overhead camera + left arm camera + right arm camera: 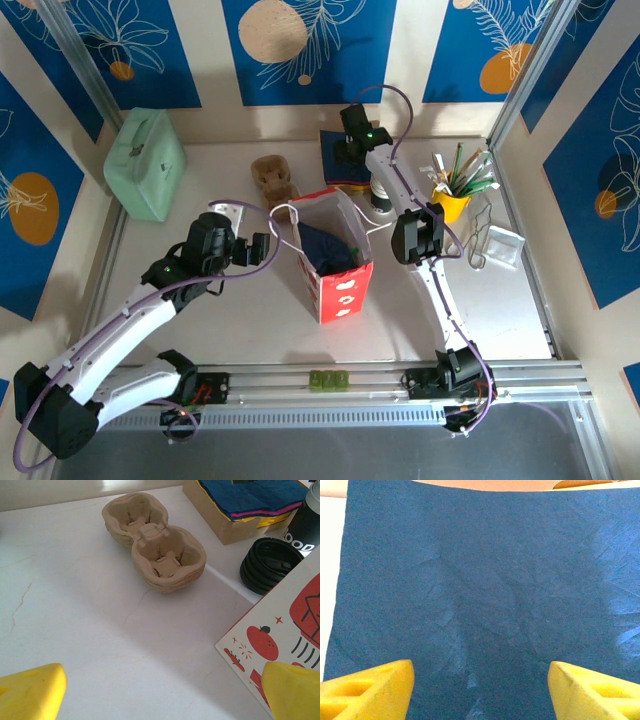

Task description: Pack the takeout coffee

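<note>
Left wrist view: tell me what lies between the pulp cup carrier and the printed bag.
Nothing: bare white table runs from the pulp cup carrier to the printed bag, seen in the left wrist view.

Setting: I am working in a robot test cell that is standing in for a café takeout counter. I am seeing:
- an aluminium rail [330, 395] edging a white table [220, 320]
- blue leaf-printed backdrop panels [300, 40]
- a pulp cup carrier [154, 541]
- boxed paper napkins [250, 497]
- black plastic lids [270, 562]
- a yellow cup of sticks [452, 202]
- a red-printed paper bag [340, 285]

Mint case [145, 162] far left; pulp carrier [154, 540] near red-white bag [335, 265]; blue napkins [480, 605] at back.
</note>
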